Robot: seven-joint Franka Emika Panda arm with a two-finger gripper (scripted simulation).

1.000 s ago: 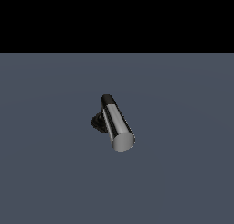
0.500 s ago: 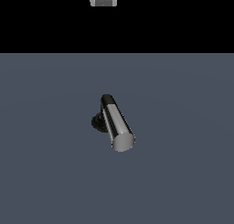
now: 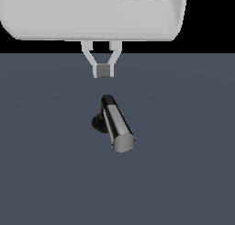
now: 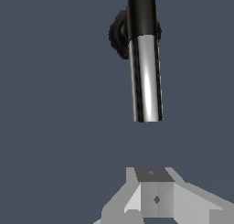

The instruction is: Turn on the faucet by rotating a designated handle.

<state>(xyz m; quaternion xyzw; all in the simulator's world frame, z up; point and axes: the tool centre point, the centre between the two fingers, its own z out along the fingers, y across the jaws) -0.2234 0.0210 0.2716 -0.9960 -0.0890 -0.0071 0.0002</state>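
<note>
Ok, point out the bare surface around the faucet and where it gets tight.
Bare grey surface lies all round the faucet: wide at both sides in the exterior view and past the handle's flat end. It is tightest between the handle's black end and the gripper, under the arm's white body.

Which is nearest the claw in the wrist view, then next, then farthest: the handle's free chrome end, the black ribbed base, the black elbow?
1. handle's free chrome end, pointing toward the claw.
2. black ribbed base, beside the bar's far part.
3. black elbow, at the bar's far end; it sits close to the base, so ranks 2 and 3 are uncertain.
</note>
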